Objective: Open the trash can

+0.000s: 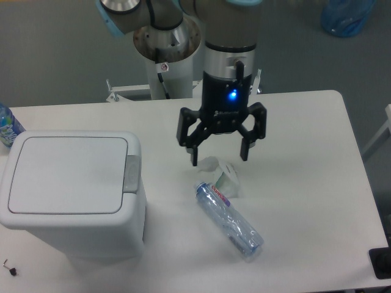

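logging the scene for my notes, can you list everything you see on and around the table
trash can: 1, white with a grey button strip, lid shut, left side of the table
clear plastic bottle: 1, transparent with a red and blue label, lying on its side near the table's middle
crumpled paper: 1, white, just above the lying bottle
second bottle: 1, blue-green label, at the left edge behind the trash can, partly cut off
small dark object: 1, lower left corner, too small to identify
blue bag: 1, on the floor, top right
table: 1, white
gripper: 1, black, fingers spread, above the crumpled paper
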`<move>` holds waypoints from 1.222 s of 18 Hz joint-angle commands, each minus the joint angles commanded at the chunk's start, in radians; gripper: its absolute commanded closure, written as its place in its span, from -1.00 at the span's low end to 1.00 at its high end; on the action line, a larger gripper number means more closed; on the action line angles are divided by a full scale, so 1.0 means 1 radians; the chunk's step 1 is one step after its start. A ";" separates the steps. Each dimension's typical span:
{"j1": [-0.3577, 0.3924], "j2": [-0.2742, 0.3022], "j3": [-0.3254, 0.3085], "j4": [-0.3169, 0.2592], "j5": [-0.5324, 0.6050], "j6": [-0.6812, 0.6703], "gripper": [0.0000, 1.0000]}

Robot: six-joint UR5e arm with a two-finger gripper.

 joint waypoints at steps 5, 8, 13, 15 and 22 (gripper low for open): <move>-0.038 0.002 -0.029 0.000 -0.002 -0.002 -1.00; -0.051 0.005 -0.032 0.000 -0.003 -0.002 -1.00; -0.071 0.006 -0.032 0.000 -0.003 -0.002 -1.00; -0.075 0.006 -0.037 0.000 -0.003 -0.002 -1.00; -0.091 0.008 -0.048 0.000 -0.002 -0.003 -1.00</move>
